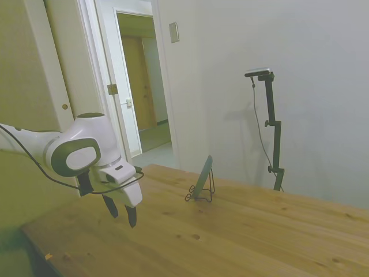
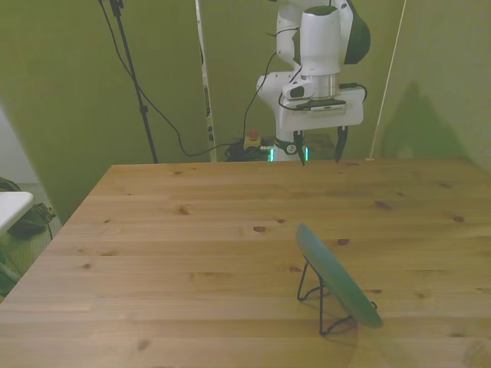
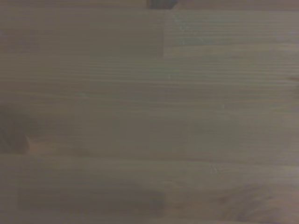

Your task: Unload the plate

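Note:
The dark green plate (image 1: 203,175) (image 2: 338,274) leans upright in a thin black wire stand (image 1: 199,195) (image 2: 317,295) on the wooden table (image 1: 242,231) (image 2: 192,253). It sits toward the near edge, at the front view's right. My gripper (image 1: 120,211) (image 2: 319,148) hangs open above the table's far edge, well away from the plate, and nothing is between its fingers. The wrist view shows only blurred bare wood.
An open doorway (image 1: 141,86) and a pale wall lie behind the table in the side view. Cables and a thin stand (image 2: 134,77) rise behind the far edge in the front view. Wide bare wood separates gripper and plate.

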Action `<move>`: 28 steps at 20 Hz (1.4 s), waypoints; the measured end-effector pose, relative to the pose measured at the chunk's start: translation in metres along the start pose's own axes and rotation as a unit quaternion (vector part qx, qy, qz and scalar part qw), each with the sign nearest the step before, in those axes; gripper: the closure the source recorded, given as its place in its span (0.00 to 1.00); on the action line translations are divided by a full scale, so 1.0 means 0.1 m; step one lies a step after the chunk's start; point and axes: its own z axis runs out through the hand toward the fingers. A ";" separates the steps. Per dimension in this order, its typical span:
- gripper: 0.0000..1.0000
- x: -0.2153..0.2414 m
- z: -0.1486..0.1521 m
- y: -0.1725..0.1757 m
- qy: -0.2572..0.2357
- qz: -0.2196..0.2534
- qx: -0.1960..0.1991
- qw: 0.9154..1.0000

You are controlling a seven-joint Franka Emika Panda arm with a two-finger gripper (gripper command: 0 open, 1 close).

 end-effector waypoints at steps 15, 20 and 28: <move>0.00 0.87 -0.39 0.08 0.104 0.041 0.032 0.993; 0.00 1.45 -0.72 -0.02 0.141 0.057 0.046 0.987; 0.00 2.12 -0.90 -0.53 0.180 0.055 0.052 0.981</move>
